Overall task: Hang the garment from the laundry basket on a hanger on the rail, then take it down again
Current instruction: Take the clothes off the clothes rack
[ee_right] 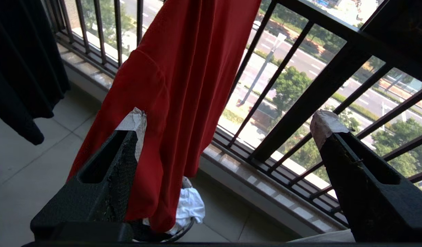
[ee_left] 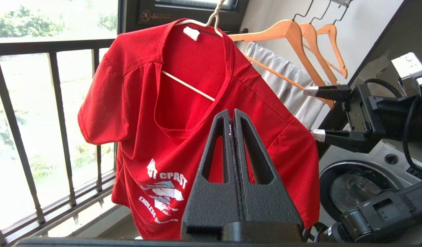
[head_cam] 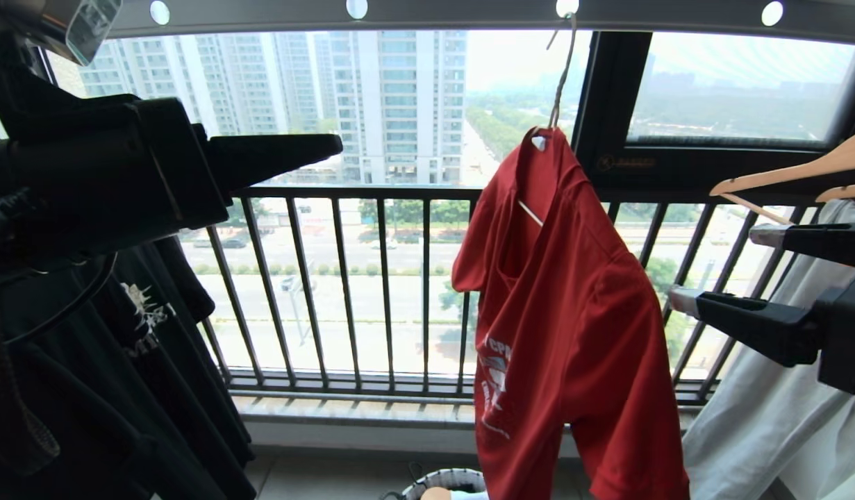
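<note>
Head view: the red T-shirt hangs crooked on the wire hanger under the rail; right pincer gapes beside it, empty. Left wrist view: left pincer pinched shut on nothing. Right wrist view: limp, light cloth, probably easiest taken by the hanger's neck.

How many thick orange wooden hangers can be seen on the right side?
3, in a row beside the red T-shirt: the nearest is empty, the second and third sit behind it. More may hang out of view.
</note>
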